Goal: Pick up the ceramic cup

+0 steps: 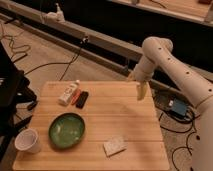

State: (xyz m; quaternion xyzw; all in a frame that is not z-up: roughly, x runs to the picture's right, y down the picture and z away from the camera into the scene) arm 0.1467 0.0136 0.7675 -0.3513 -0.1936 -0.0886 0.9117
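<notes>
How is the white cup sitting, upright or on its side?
Upright: the ceramic cup stands at the near left corner of the table, rim facing up, beside the green bowl. The gripper hangs over the far right edge.

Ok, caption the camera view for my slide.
Gripper hangs above the table at its far right corner; the ceramic cup sits near left, beside the green bowl.

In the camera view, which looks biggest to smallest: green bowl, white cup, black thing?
Green bowl
Ceramic cup (nearer the camera, so unsure)
Black bar
Gripper hangs above the table's far right corner.
</notes>
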